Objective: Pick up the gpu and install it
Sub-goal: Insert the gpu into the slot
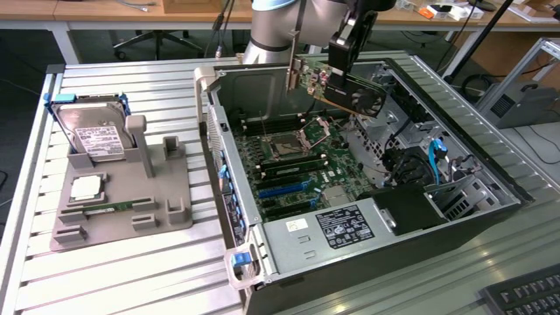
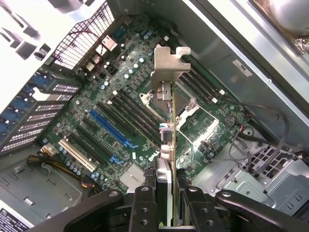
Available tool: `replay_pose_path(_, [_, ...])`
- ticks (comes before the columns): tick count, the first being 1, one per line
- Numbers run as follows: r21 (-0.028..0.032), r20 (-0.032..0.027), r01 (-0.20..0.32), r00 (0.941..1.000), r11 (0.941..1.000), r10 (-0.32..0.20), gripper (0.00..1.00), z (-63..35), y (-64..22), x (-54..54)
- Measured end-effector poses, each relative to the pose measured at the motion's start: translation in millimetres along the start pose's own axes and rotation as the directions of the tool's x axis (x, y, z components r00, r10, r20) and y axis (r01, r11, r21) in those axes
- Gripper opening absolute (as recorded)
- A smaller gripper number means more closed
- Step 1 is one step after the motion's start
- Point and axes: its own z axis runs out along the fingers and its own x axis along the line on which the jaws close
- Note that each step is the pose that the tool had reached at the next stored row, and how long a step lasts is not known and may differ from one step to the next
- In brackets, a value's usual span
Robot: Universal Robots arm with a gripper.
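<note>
Holding gpu (image 1: 352, 92) over open computer case (image 1: 229, 98), slatted metal table (image 1: 114, 275), desks (image 1: 105, 10) behind

Above the open dark metal computer case (image 1: 376, 269), the grey robot arm (image 1: 271, 33) is cut off by the frame edge. Over the case, the black gripper (image 2: 167, 191) is cropped past its finger roots, and the thin black gpu with a silver bracket (image 2: 166, 94) pinched there stands with its face in view. Beside the case, a grey holder (image 1: 122, 223) covers the lower end of the silver hard drive (image 1: 80, 119); its label print is unreadably small.
</note>
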Motion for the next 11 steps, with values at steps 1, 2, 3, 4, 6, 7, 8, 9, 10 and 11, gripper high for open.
replay_pose_path(1, [0.0000, 0.0000, 0.001, 1.0000, 1.0000, -0.001, 0.27, 0.0, 0.0, 0.0])
replay_pose_path(2, [0.0000, 0.0000, 0.003, 1.0000, 1.0000, -0.003, 0.27, 0.0, 0.0, 0.0])
replay_pose_path(3, [-0.0001, 0.0001, 0.004, 1.0000, 1.0000, -0.004, 0.27, 0.0, 0.0, 0.0])
replay_pose_path(4, [-0.0001, 0.0001, 0.005, 1.0000, 1.0000, -0.005, 0.27, 0.0, 0.0, 0.0])
replay_pose_path(6, [-0.0001, 0.0001, 0.007, 1.0000, 1.0000, -0.007, 0.27, 0.0, 0.0, 0.0])
replay_pose_path(7, [-0.0001, 0.0002, 0.008, 1.0000, 1.0000, -0.008, 0.27, 0.0, 0.0, 0.0])
replay_pose_path(8, [-0.0001, 0.0003, 0.009, 1.0000, 1.0000, -0.009, 0.27, 0.0, 0.0, 0.0])
replay_pose_path(9, [-0.0002, 0.0002, 0.010, 1.0000, 1.0000, -0.010, 0.27, 0.0, 0.0, 0.0])
replay_pose_path(10, [-0.0002, 0.0003, 0.011, 0.9999, 0.9999, -0.011, 0.27, 0.0, 0.0, 0.0])
replay_pose_path(11, [-0.0002, 0.0003, 0.012, 0.9999, 0.9999, -0.012, 0.27, 0.0, 0.0, 0.0])
